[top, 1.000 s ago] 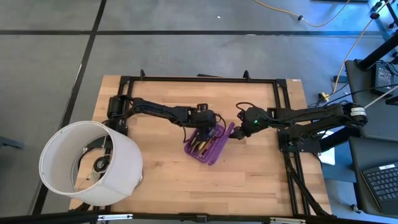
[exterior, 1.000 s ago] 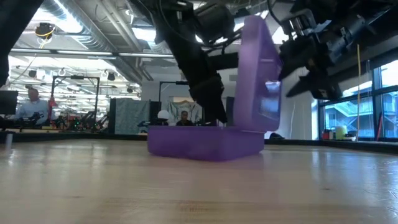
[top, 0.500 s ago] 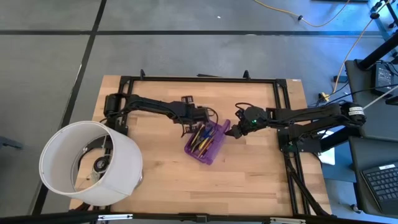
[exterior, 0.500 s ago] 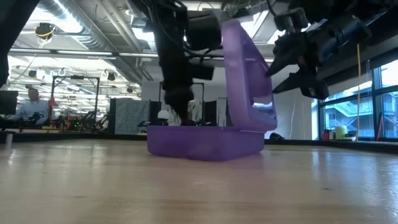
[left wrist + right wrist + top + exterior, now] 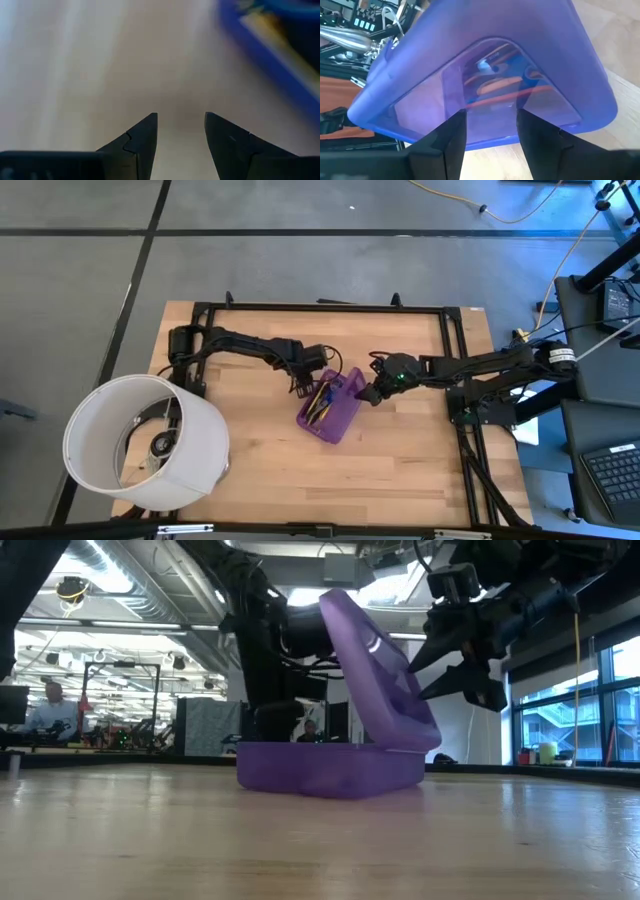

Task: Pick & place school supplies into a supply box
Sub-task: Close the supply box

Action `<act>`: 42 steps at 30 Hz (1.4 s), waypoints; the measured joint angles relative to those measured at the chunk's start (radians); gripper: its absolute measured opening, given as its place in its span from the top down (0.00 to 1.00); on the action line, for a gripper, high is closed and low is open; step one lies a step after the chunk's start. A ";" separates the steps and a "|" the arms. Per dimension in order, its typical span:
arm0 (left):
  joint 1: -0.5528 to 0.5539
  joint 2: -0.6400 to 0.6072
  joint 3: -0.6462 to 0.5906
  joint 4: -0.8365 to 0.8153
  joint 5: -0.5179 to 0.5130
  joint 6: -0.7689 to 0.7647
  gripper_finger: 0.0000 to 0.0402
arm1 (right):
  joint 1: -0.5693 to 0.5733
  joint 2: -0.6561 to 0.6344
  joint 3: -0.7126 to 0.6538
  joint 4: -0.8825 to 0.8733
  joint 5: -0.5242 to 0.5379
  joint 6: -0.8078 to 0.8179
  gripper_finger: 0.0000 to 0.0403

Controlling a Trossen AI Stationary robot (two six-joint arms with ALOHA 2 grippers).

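Note:
The supply box is translucent purple and stands on the table's middle. Its base lies flat. Its hinged lid slants over the base, half shut. Yellow and orange pencils lie inside, and they show through the lid's window in the right wrist view. My right gripper is open at the lid's outer face, on the box's right. My left gripper hangs open over bare wood just left of the box, with nothing between its fingers. My right gripper has its spread fingertips against the lid's outer face, at the lower part of the clear window. It comes from the table's right, slanting downward. The lid leans away from the fingers over the base, still joined to it at the hinge.
A large white cylinder stands on the table's near left corner. A black frame runs along the far edge and sides. Bare wood lies near and right of the box. Beyond the table, a person sits in the room.
My left gripper has drawn out from above the box toward the table's left and sunk, rolling as it went. My right gripper has gone a little toward the table's left against the lid. The lid has tipped from upright to slanting over the base.

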 joint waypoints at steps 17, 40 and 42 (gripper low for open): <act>-0.191 0.001 -0.041 0.208 0.146 -0.394 0.61 | 0.000 0.004 0.000 -0.046 -0.007 -0.090 0.56; -0.240 0.001 -0.041 0.329 0.189 -0.410 0.61 | 0.089 0.115 0.000 0.074 -0.038 -0.465 0.56; -0.231 0.001 -0.041 0.310 0.188 -0.407 0.61 | 0.123 0.114 0.006 0.071 0.037 -0.605 0.56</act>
